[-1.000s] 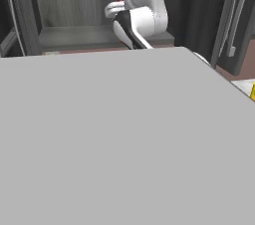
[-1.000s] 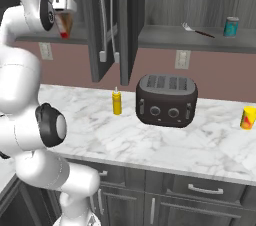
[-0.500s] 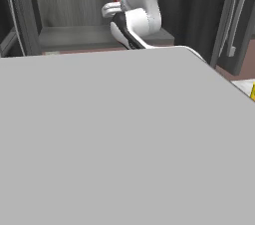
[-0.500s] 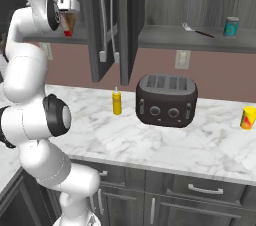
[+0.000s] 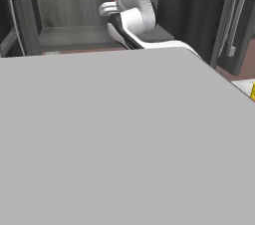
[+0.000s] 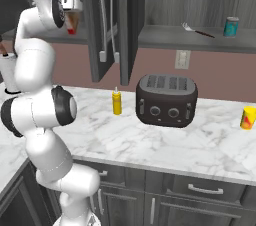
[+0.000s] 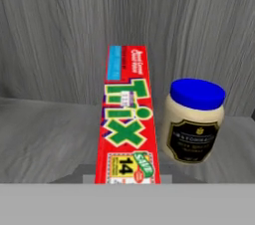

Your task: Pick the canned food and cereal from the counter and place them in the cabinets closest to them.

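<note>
Illumination was even and diffuse across all three rendered views, with no identifiable source and no glare; shadows were soft, the deepest lying inside the open cabinets [image 6: 107, 25] and under the shelf, and a faint one beneath the toaster [image 6: 166, 101] on the counter [image 6: 150, 142]. The left base view was largely covered by a flat, featureless grey plane without shading or texture. Rendering was slightly soft and low in detail, the cereal [image 7: 128, 124] print legible, with no edge distortion noted.
</note>
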Robot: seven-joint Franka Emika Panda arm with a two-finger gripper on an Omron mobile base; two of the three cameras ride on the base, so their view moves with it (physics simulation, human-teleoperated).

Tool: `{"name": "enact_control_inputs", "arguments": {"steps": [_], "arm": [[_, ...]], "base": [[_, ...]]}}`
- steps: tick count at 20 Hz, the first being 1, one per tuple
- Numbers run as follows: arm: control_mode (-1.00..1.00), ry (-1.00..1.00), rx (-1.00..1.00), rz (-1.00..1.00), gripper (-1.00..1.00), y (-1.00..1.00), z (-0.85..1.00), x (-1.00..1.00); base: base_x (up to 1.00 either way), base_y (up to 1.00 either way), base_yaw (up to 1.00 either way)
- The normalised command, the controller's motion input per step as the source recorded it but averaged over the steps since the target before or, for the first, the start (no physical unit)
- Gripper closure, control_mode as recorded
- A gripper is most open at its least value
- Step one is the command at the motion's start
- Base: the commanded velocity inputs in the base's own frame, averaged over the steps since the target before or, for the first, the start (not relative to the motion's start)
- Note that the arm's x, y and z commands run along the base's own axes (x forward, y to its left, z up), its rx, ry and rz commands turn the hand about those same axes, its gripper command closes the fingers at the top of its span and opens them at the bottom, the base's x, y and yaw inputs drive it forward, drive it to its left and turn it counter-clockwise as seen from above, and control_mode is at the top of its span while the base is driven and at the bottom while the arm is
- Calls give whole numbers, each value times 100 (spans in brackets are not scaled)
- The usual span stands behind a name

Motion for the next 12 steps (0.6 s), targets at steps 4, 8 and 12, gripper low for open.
{"name": "enact_control_inputs", "arguments": {"steps": [4,8,12], "arm": [[-100,0,0,-3,100,0,0,36],[-100,0,0,-3,100,0,0,39],[-100,0,0,-3,100,0,-4,35]], "base": [[0,0,0],[0,0,0],[0,0,0]]}}
